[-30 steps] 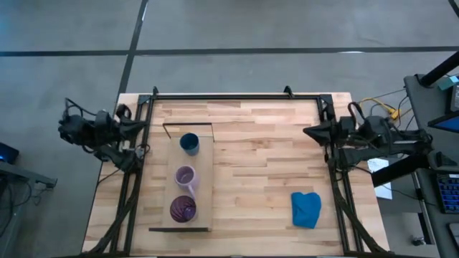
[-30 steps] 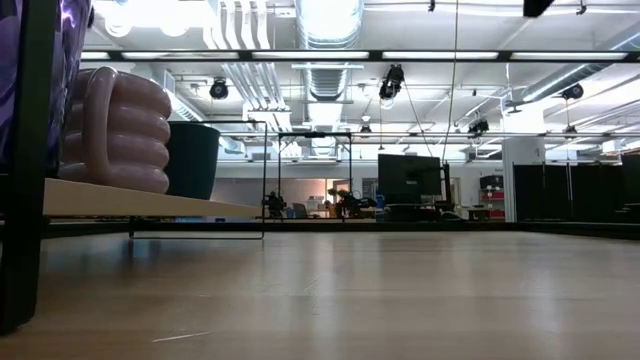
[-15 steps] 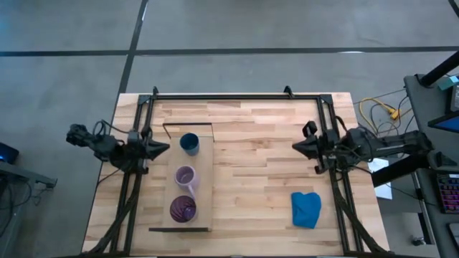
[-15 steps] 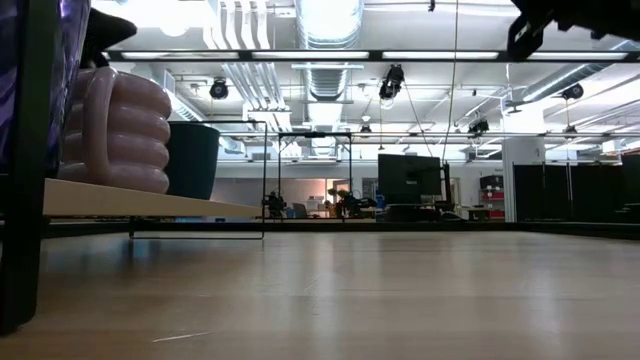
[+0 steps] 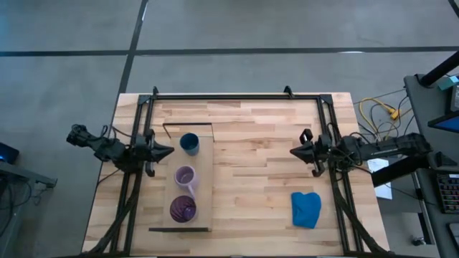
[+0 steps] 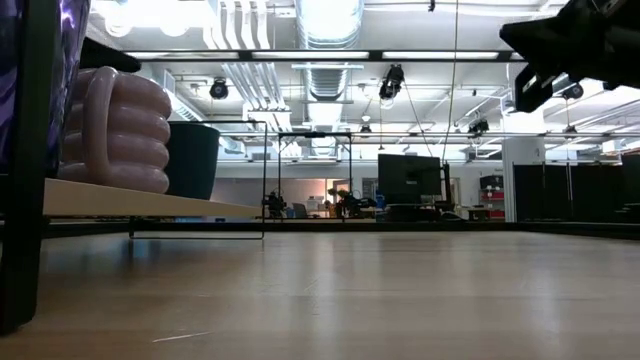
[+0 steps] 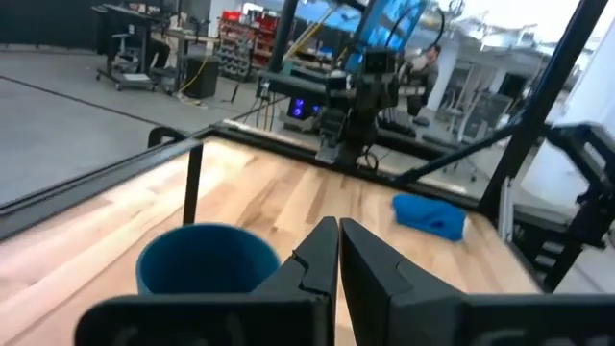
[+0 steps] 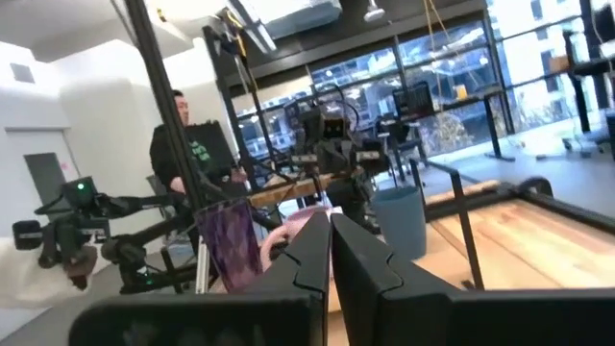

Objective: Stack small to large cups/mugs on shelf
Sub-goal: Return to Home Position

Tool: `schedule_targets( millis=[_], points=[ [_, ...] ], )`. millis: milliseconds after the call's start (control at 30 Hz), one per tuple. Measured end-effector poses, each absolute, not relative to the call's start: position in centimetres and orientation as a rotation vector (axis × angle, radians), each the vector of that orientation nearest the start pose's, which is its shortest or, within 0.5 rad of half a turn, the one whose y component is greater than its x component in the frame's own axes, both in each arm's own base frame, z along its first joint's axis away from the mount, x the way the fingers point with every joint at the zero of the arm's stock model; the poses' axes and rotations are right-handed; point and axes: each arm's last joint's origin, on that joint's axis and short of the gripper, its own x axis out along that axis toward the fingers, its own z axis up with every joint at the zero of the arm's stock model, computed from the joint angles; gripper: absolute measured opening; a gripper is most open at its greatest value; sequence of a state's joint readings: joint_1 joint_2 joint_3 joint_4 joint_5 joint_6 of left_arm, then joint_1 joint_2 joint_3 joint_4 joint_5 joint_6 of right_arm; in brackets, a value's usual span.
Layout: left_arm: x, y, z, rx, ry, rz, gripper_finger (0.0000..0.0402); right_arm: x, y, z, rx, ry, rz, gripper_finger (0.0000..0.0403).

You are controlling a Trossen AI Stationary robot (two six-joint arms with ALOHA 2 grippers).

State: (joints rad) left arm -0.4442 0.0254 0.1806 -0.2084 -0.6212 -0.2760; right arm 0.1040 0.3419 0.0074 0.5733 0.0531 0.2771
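Note:
A long light wooden shelf (image 5: pixel 204 179) stands on the table's left half. On it stand a small dark blue cup (image 5: pixel 189 143) at the far end, a pale lilac mug (image 5: pixel 186 177) in the middle and a dark purple tumbler (image 5: pixel 183 209) at the near end. My left gripper (image 5: pixel 169 150) is shut and empty, in the air just left of the shelf near the blue cup (image 7: pixel 207 258). My right gripper (image 5: pixel 293 153) is shut and empty over the table's right part. The low view shows the mug (image 6: pixel 115 130) on the shelf (image 6: pixel 140 203).
A bright blue cloth (image 5: pixel 305 208) lies crumpled near the table's right front corner. A dark metal frame (image 5: pixel 237 96) runs along the far edge and both sides. A person (image 8: pixel 187 149) stands beyond the table's left side.
Both arms have come down over the table's sides and moved in a little. My left gripper has gone a little right toward the shelf and the blue cup. My right gripper has gone a little left over the table's right part and come down. The cups have stayed where they were.

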Motion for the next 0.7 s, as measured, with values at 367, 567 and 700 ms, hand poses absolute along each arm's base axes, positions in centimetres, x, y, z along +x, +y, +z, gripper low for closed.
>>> schedule_targets(
  millis=[367,567,700],
  points=[
    [8.6,-2.2,17.7,-0.223,0.074,0.187,0.0000,11.0,1.2,19.6,0.211,-0.273,0.139,0.0009],
    [9.1,-2.6,17.3,-0.185,-0.043,0.114,0.0000,11.1,1.2,19.3,0.106,-0.249,0.123,0.0009],
    [9.2,-2.7,17.1,-0.133,-0.056,0.115,0.0000,11.1,1.2,19.1,0.030,-0.228,0.111,0.0009]
  ],
)
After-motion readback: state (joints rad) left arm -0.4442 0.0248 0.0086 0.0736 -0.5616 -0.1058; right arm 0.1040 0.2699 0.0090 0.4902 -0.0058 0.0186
